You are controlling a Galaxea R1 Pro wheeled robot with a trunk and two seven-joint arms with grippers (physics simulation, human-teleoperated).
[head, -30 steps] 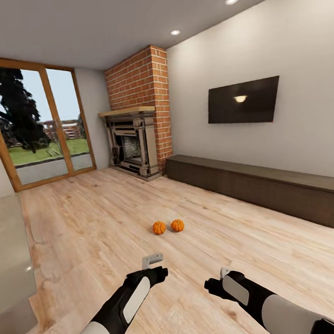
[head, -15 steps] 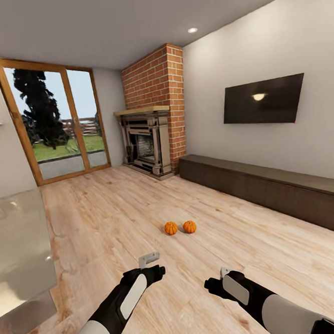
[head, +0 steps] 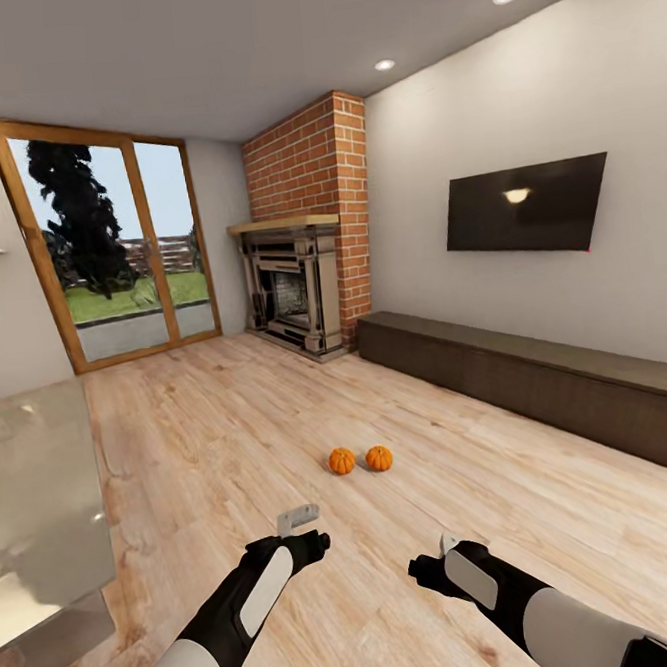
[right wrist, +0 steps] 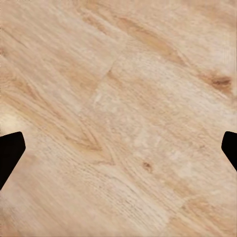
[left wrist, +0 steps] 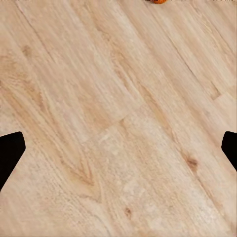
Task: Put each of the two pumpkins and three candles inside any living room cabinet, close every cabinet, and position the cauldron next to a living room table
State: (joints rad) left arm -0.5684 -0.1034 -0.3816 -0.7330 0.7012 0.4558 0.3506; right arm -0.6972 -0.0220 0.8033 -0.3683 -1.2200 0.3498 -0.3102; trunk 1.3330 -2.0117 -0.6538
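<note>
Two small orange pumpkins lie side by side on the wood floor, the left pumpkin (head: 342, 460) a hand's width from the right pumpkin (head: 378, 457). An orange sliver of a pumpkin (left wrist: 157, 1) shows at the edge of the left wrist view. The cabinet (head: 538, 383), long, low and dark brown, runs along the right wall with its drawers shut. My left gripper (left wrist: 118, 148) and right gripper (right wrist: 118, 148) hang open over bare floorboards, short of the pumpkins, holding nothing. The candles and the cauldron are out of view.
A glossy table top (head: 35, 497) stands close at the left. A brick fireplace (head: 304, 276) fills the far corner, glass doors (head: 116, 250) are beside it, and a dark TV (head: 524, 206) hangs above the cabinet. Open floor lies between me and the pumpkins.
The whole head view has shifted right and slightly down, so the camera has turned left. Pumpkins, cabinet and both arms keep their places and poses.
</note>
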